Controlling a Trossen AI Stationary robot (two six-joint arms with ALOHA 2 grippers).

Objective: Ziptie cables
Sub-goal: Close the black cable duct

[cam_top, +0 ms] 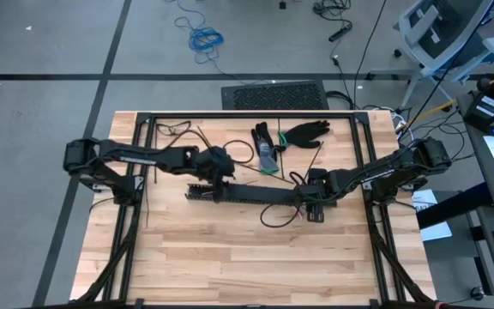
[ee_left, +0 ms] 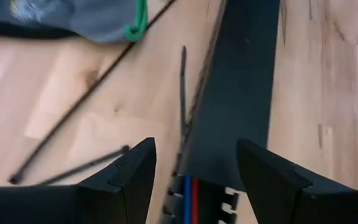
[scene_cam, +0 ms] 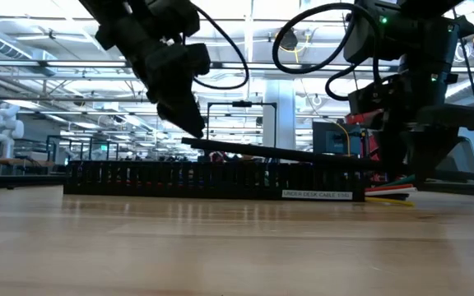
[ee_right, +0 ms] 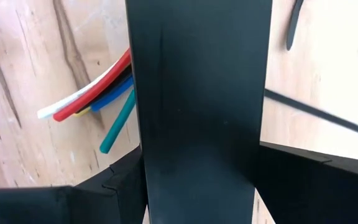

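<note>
The cables [ee_right: 98,93] lie inside the slotted rail [cam_top: 247,192] at table centre, their coloured ends poking out at its three-o'clock end. There the right gripper [cam_top: 314,209] is clamped on the rail's flat lid [ee_right: 197,112]. The left gripper [ee_left: 194,180], fingers apart, hangs over the nine-o'clock end. Zipties [ee_left: 67,118] lie loose just beside it. I'd worry the tilted lid slips and drags wires out.

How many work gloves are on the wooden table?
2: a grey-and-black fabric glove with green trim and a black glove with green trim, side by side, beyond the long black slotted rail. Others may be hidden.
</note>
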